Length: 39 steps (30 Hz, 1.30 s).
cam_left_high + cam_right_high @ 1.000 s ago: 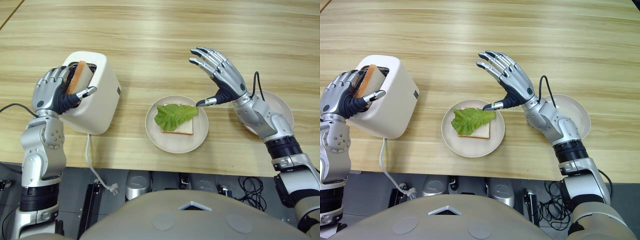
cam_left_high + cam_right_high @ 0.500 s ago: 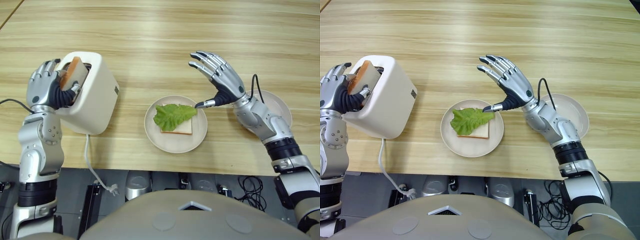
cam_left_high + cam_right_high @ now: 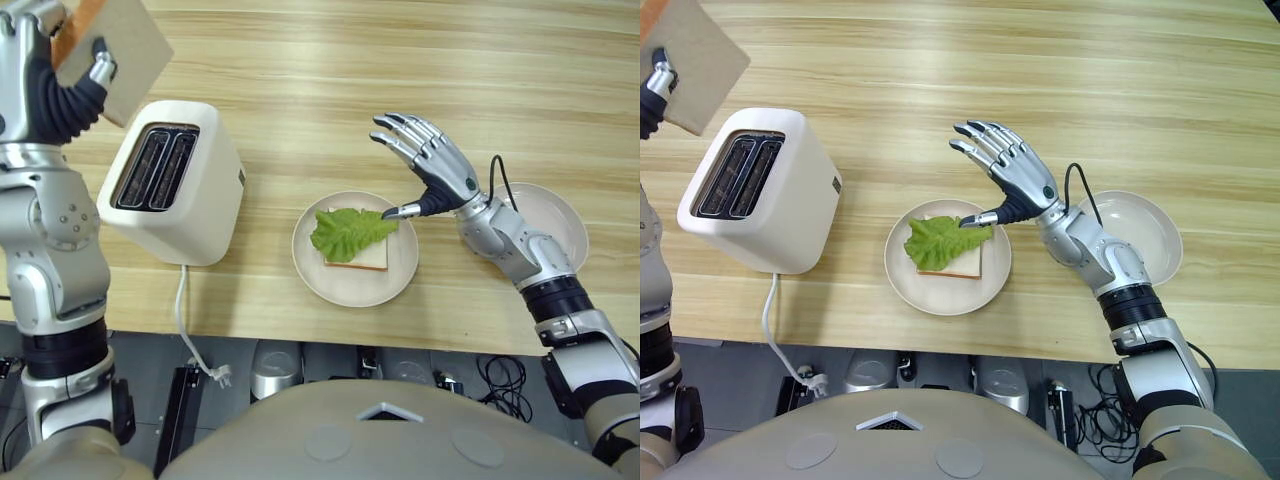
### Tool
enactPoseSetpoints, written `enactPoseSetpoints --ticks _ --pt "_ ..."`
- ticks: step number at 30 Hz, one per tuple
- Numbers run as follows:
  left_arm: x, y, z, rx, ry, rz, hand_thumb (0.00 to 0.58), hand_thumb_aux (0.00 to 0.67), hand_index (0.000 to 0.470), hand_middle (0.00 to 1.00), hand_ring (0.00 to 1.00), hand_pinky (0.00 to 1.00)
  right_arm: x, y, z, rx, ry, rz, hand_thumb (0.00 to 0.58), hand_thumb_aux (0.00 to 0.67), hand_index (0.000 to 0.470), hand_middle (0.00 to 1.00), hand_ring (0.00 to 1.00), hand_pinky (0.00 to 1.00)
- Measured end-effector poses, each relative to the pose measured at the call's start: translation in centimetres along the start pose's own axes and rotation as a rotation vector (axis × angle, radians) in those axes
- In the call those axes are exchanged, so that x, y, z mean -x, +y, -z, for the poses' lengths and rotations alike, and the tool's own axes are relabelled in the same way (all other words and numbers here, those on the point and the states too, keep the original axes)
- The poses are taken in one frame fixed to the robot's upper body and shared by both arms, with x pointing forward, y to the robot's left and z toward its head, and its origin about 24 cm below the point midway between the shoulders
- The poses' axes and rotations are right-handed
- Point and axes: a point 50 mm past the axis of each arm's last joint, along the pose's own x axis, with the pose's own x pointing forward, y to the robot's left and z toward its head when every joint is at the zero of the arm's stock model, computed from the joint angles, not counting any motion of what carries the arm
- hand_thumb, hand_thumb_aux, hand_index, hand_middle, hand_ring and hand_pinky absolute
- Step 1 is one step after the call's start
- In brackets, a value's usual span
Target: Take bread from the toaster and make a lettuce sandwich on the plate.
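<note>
One square bread slice (image 3: 135, 45) clamped in left hand (image 3: 48, 92); right hand (image 3: 438, 170) splayed

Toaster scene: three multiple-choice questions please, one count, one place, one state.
1. Slots in the cream toaster: A one, B two, C four.
2. The green lettuce leaf lies: A on top of the white bread slice on the round beige plate, B in the toaster, C beneath that slice.
3. The left hand is: A open, B curled but empty, C shut on a tan bread slice.
Answers: 1 B, two dark slots show on top; 2 A, the leaf covers the slice; 3 C, it grips the raised slice.
</note>
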Motion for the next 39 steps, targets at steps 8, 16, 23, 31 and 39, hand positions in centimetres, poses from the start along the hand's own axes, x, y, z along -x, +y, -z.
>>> enactPoseSetpoints --ticks 8,16,23,31,39 --pt "-3.1 -6.6 -2.7 0.531 -0.111 0.442 0.58 0.67 0.46 1.0 1.0 1.0 0.5 -3.3 1.4 0.07 0.023 0.18 0.0 0.0 0.0 0.0 0.0 0.0" --pt "-0.8 -13.4 -6.9 0.868 -0.383 1.148 0.58 0.67 0.46 1.0 1.0 1.0 1.2 -4.2 0.1 0.015 -0.11 0.206 0.0 0.0 0.0 0.0 0.0 0.0" --pt "-1.1 -16.9 -10.8 0.986 -0.459 1.448 0.58 0.67 0.46 1.0 1.0 1.0 1.2 -2.0 -2.7 -0.106 -0.293 0.005 0.0 0.0 0.0 0.0 0.0 0.0" --pt "-1.0 -20.1 -11.7 1.071 -0.355 1.525 0.58 0.67 0.46 1.0 1.0 1.0 2.1 0.4 -3.9 -0.183 -0.353 -0.265 0.0 0.0 0.0 0.0 0.0 0.0" --pt "-0.6 -20.4 -11.8 1.004 -0.395 1.494 0.58 0.67 0.46 1.0 1.0 1.0 2.6 1.8 -5.4 -0.23 -0.386 -0.377 0.0 0.0 0.0 0.0 0.0 0.0"
